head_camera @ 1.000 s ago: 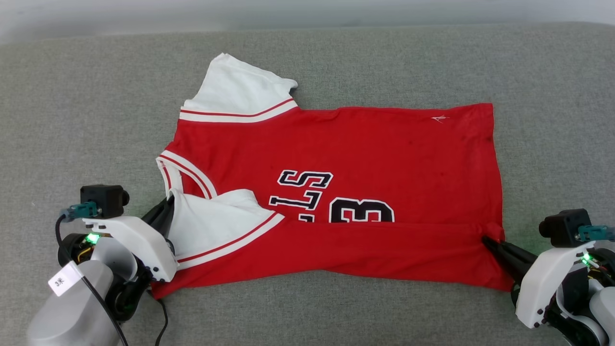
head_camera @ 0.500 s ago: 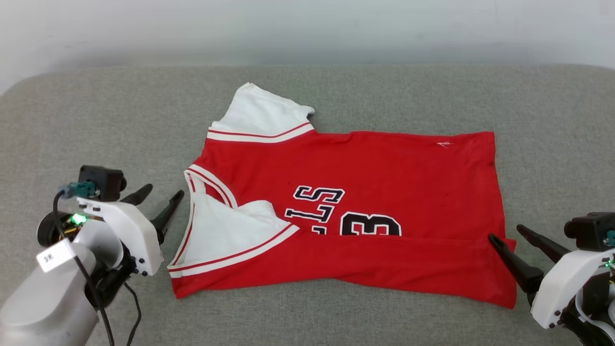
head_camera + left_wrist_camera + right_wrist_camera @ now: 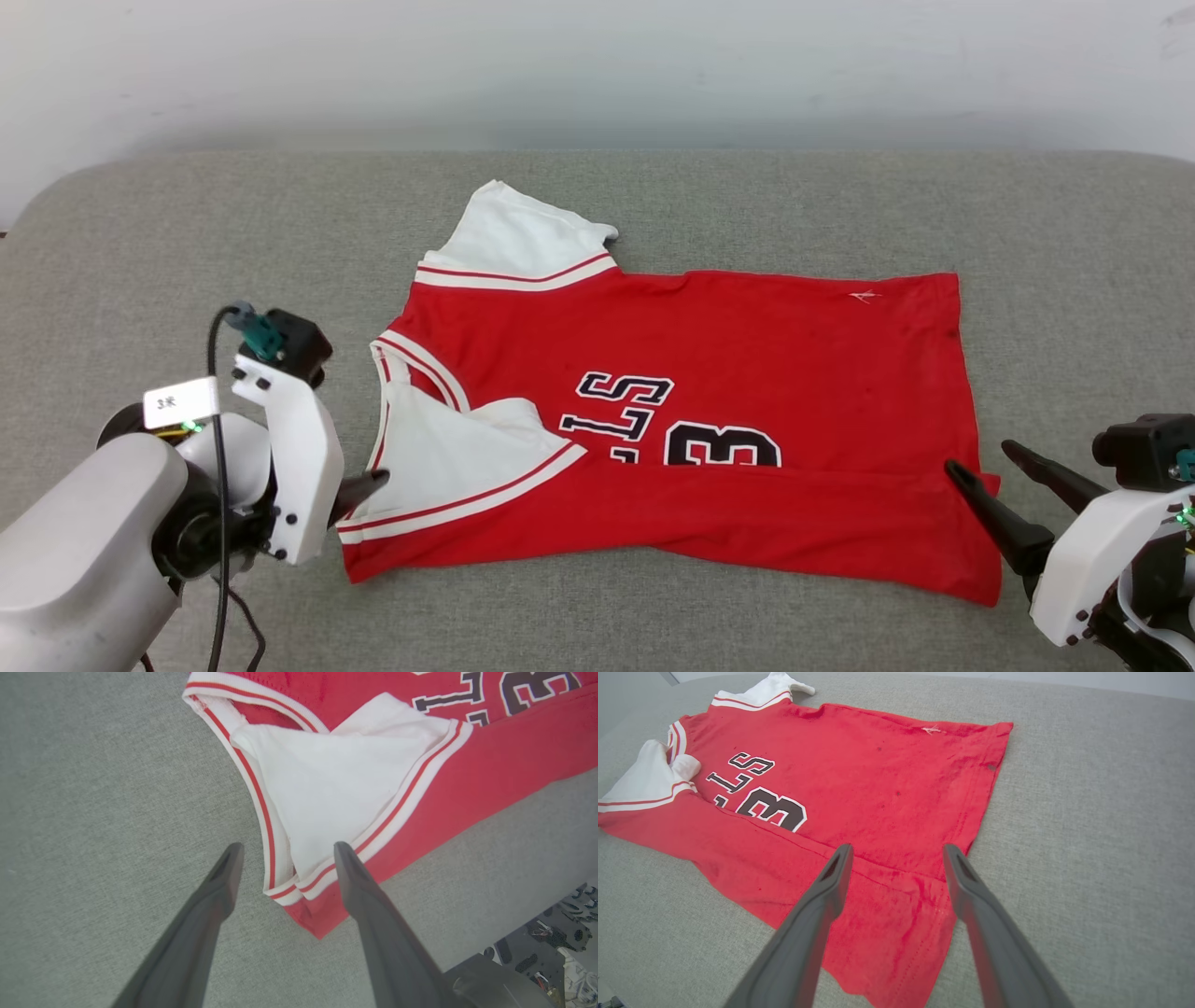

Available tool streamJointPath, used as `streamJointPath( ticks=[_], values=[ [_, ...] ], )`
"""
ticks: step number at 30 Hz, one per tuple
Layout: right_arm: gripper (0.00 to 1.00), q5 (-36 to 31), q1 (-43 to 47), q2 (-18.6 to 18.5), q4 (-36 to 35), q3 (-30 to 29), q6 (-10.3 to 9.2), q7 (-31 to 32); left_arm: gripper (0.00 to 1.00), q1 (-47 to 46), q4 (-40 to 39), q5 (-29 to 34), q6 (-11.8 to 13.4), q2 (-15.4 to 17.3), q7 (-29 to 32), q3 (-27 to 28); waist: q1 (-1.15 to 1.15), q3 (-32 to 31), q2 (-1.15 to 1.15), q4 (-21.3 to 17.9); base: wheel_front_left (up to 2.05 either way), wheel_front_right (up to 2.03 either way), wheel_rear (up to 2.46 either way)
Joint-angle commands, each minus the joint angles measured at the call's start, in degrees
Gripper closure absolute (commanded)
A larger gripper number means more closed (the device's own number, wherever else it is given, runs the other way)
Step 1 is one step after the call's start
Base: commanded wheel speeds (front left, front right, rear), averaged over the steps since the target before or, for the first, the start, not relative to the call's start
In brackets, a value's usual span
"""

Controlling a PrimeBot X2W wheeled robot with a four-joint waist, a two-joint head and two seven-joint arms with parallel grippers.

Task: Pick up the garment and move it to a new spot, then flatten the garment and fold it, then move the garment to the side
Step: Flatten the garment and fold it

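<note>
Red jersey (image 3: 728, 364) lies half-folded on the grey surface (image 3: 187, 233); my left gripper (image 3: 287, 851) angled down over its sleeve corner, right gripper (image 3: 897, 849) low over the hem, fingers wide on both, holding nothing

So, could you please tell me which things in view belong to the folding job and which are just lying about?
Belongs to the job: red garment, near edge folded over; left gripper, open; right gripper, open; grey cushion beneath.
Just about: pale wall; small dark items on the floor, unidentifiable.
</note>
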Motion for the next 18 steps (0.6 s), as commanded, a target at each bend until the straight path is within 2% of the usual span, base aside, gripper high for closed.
streamJointPath(
  ticks=[1,5,9,18],
  values=[
    [0.00,-0.12,0.76,0.52,-0.41,-0.31,-0.07,0.33,0.00,-0.66,-0.30,0.24,0.15,0.44,1.63,-0.79,0.00,0.08,0.00,-0.25,0.00,0.00,0.00],
    [0.00,-0.61,0.68,0.94,-1.20,-0.73,-0.07,1.09,0.00,0.00,-0.10,0.86,0.21,1.31,5.08,-2.75,0.00,0.47,0.00,-0.92,0.00,0.00,0.00],
    [0.00,-1.03,0.49,1.25,-1.72,-1.00,-0.07,1.48,0.00,1.00,0.82,1.02,0.17,1.06,5.89,-3.76,0.00,1.31,0.00,-1.54,0.00,0.00,0.00],
    [0.00,-1.59,-1.38,1.99,-2.40,-0.50,-0.07,1.79,0.00,2.89,7.30,2.24,-0.20,-1.77,5.10,-6.81,0.00,3.65,0.00,-2.82,0.00,0.00,0.00]
  ],
)
